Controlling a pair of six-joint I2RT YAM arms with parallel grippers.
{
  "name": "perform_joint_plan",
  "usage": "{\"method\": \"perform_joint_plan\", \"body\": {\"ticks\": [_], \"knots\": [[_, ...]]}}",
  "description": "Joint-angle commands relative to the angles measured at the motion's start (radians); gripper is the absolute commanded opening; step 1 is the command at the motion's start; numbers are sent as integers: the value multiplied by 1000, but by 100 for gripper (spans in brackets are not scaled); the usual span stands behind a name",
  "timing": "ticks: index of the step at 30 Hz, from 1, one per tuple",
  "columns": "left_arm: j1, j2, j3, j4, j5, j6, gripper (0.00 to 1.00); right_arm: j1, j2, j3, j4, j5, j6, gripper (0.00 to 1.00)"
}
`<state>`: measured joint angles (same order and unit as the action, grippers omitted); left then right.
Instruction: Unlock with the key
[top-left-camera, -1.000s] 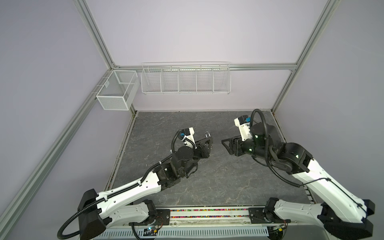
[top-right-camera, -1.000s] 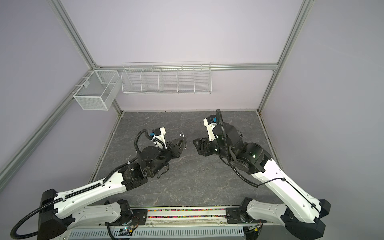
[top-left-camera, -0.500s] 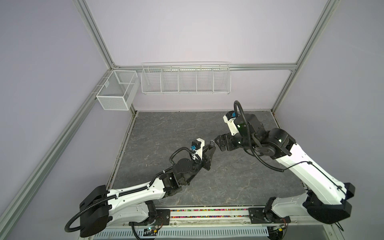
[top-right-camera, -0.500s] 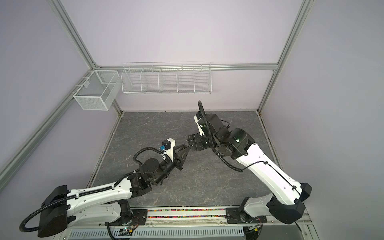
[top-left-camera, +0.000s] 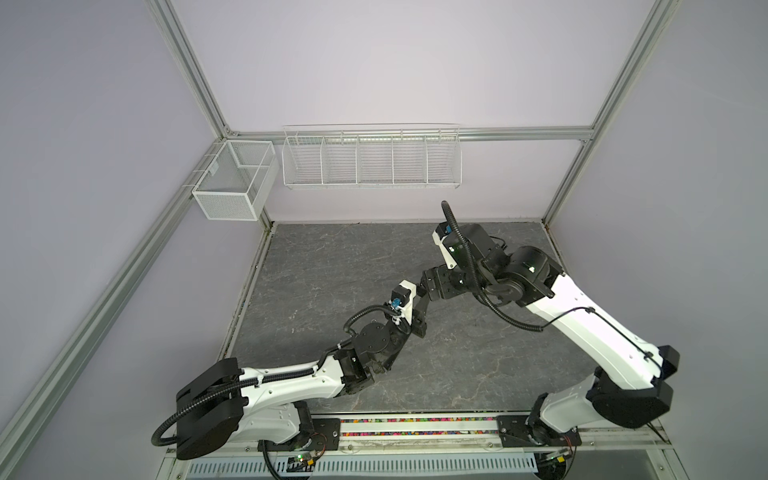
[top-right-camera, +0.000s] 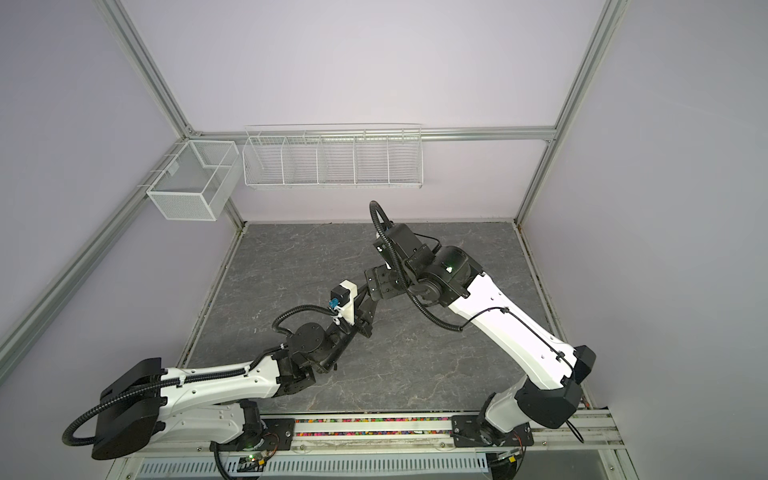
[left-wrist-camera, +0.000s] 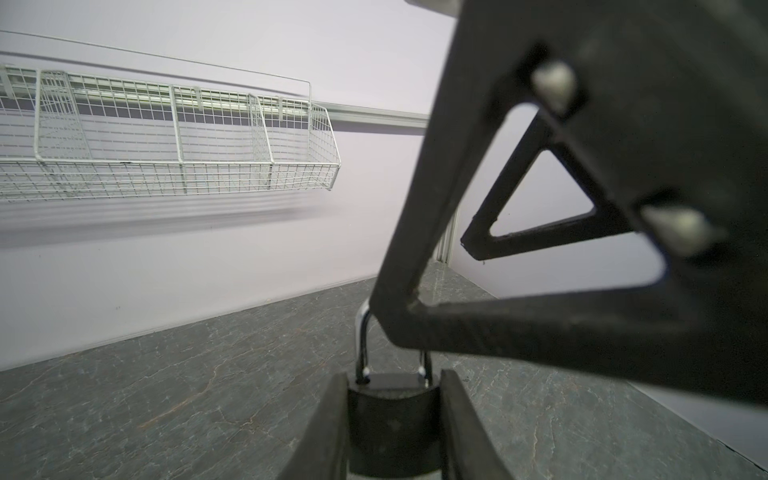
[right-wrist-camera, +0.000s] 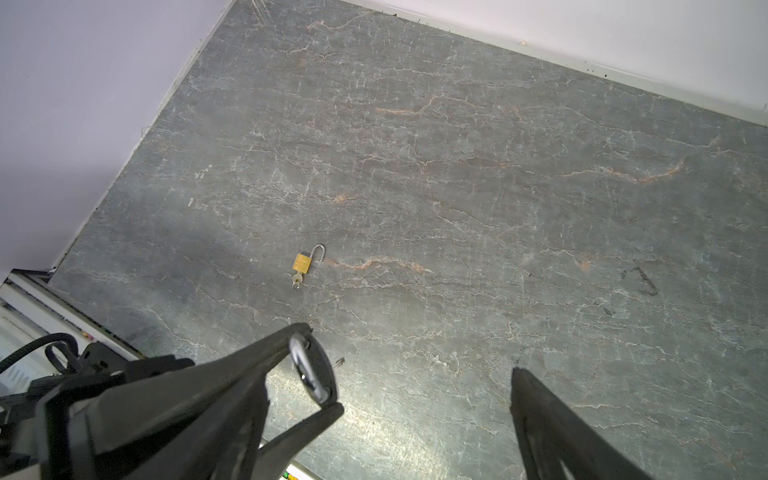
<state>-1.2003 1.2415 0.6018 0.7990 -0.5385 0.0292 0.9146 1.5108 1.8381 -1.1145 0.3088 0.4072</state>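
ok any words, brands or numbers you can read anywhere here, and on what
No text can be read.
brass padlock on the table: maybe a stamp on its body, too small to read.
black padlock in the left gripper: no marking shows.

one black padlock (left-wrist-camera: 390, 424), one brass padlock (right-wrist-camera: 302, 263), one key (right-wrist-camera: 296, 281), two baskets (top-left-camera: 372, 160) (top-left-camera: 232, 187)

padlock (left-wrist-camera: 390, 419) btm cropped, shackle (left-wrist-camera: 365, 345) top hidden
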Motion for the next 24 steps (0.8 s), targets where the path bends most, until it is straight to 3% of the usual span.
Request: {"method": "perform_joint_plan", "body": {"ticks": [1,18,24], "knots": [[-8,4,-8,62,-18,39,0,10,26,32,-25,37,-1,93],[-14,-14,-94,161,26,127,0,11,85,81,-105,171,17,94],[-13,-36,-120,190,55,141,0,6,84,88,-118,151,-3,94]]}}
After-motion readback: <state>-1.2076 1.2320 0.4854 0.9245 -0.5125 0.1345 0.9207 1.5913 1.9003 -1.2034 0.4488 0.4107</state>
